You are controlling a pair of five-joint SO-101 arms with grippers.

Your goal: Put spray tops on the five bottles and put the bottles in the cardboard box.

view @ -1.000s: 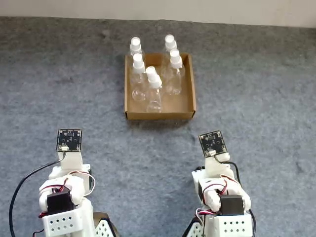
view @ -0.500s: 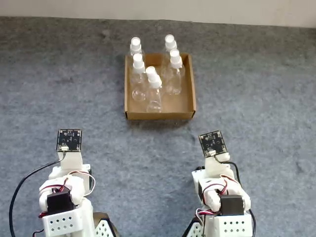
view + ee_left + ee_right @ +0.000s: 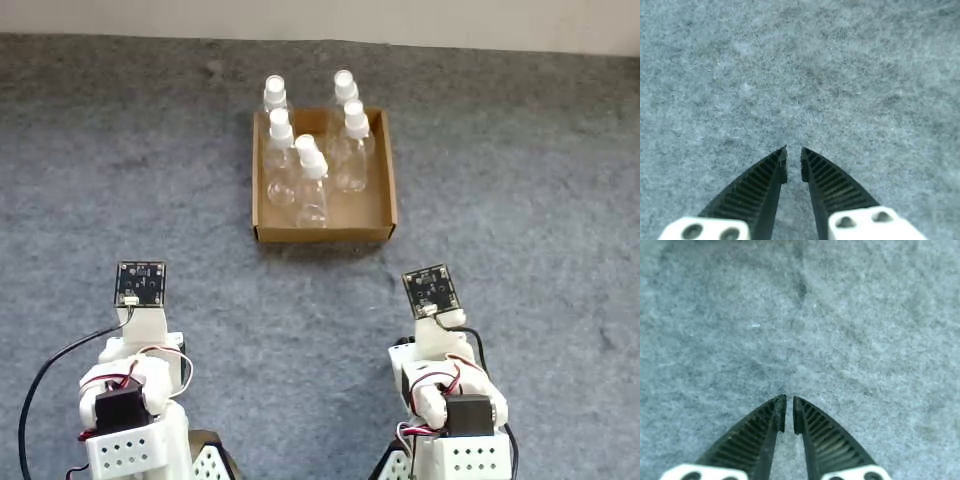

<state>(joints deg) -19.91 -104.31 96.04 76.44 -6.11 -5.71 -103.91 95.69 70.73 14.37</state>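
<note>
High view, bottles: five clear bottles (image 3: 312, 198) stood upright in a close cluster, three plainly within the box walls and two at the far side.
Spray tops: each bottle carried a white spray top (image 3: 311, 155); none lay loose on the table.
Far pair: their tops showed past the far wall of the box; their bases were hidden behind the nearer bottles, so whether they stood fully inside could not be told, though it seemed likely.
Cardboard box: the cardboard box (image 3: 325, 235) sat open at the far middle of the table, well apart from both arms, with bare floor showing at its near right corner.
Done: capping looked finished on all five, and boxing looked finished or nearly so.
Left to do: judging by this, little or nothing, at most a check of the two far bottles.
Left gripper: the left gripper (image 3: 792, 152) hung over bare table, its fingers drawn nearly together with a thin slit between the tips, holding nothing.
Right gripper: the right gripper (image 3: 789, 399) hung likewise over bare table, fingers almost touching, holding nothing.
Arms: the left arm (image 3: 135, 375) and right arm (image 3: 445, 385) were folded back at the near edge.
Table: the table (image 3: 520, 200) was covered in grey felt.
</note>
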